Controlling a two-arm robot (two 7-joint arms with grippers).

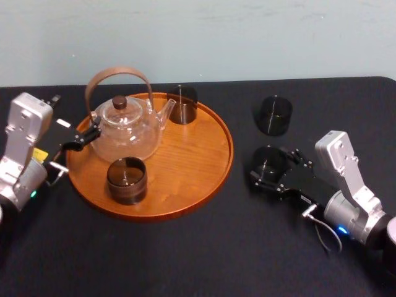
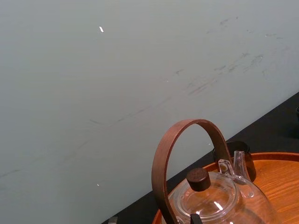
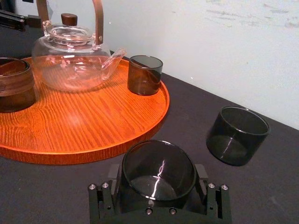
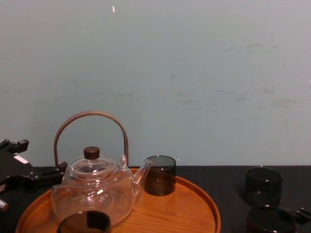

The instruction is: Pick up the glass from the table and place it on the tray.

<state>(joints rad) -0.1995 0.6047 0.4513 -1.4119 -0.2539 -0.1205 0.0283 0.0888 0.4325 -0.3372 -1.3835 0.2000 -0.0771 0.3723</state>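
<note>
Glass [image 3: 159, 170]: smoky, upright on the black surface [image 1: 185, 247], just right of the wooden tray [image 1: 185, 167], between the right hand's open fingers. Farther back, a second smoky glass [image 1: 273, 115] stands free. Left hand [image 1: 86, 135] at tray's left rim beside glass teapot [image 1: 127, 133]; gripper open.

Right arm [image 1: 346, 185] is reaching in from the right side, forearm lying low over the tabletop [image 1: 198, 247], wrist angling in toward the middle. Right hand [image 1: 270, 166] is sitting low near the tabletop, its fingers [image 3: 202, 173] open on either side of a dark glass [image 3: 159, 168]. Left arm [image 1: 21, 148] is standing at the left edge, forearm rising steeply, wrist bending inward. Left hand [image 1: 83, 136] is pointing toward the middle, held nearly level.
</note>
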